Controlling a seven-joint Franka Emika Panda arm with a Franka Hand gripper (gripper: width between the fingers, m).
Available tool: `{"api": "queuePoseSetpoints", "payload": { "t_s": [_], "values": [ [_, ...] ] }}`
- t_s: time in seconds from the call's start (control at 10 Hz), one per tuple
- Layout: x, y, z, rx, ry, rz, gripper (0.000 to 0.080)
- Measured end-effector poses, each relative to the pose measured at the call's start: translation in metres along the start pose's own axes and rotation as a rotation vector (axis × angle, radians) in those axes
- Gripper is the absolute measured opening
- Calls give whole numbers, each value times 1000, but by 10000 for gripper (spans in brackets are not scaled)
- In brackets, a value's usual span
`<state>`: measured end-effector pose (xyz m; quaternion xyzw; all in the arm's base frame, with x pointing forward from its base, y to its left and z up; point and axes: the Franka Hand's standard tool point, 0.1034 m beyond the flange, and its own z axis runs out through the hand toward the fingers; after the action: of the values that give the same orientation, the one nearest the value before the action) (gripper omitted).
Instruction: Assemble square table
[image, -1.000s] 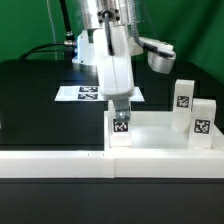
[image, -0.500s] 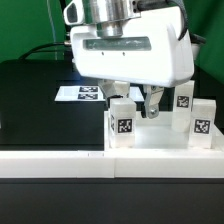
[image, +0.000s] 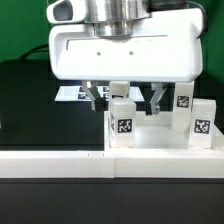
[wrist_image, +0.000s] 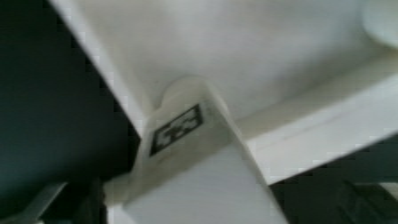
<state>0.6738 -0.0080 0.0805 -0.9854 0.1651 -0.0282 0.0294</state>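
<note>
The white square table top (image: 158, 137) lies at the front, and also shows in the wrist view (wrist_image: 267, 60). Two white tagged legs stand upright on its left part, one behind the other, and the wrist view shows one with its tag (wrist_image: 178, 130). My gripper (image: 126, 98) hangs over this leg and is open. One finger (image: 97, 97) is on each side of the leg, clear of it. In the wrist view the gripper (wrist_image: 205, 205) straddles the leg. Two more tagged legs (image: 183, 100) (image: 203, 121) stand at the right.
The marker board (image: 72, 93) lies on the black table behind the hand, partly hidden by it. A white rail (image: 60, 161) runs along the front edge. A green backdrop stands at the rear.
The hand has turned from side-on to broadside toward the camera. Its fingers have opened and now stand apart beside the leg, which stays upright in the same place.
</note>
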Motion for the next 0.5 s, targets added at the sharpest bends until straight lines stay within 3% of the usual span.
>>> {"api": "queuePoseSetpoints", "payload": {
  "t_s": [0.2, 0.5],
  "values": [
    [-3, -1, 2, -10, -5, -252, 649],
    [-3, 0, 3, -10, 1, -213, 649]
  ]
}}
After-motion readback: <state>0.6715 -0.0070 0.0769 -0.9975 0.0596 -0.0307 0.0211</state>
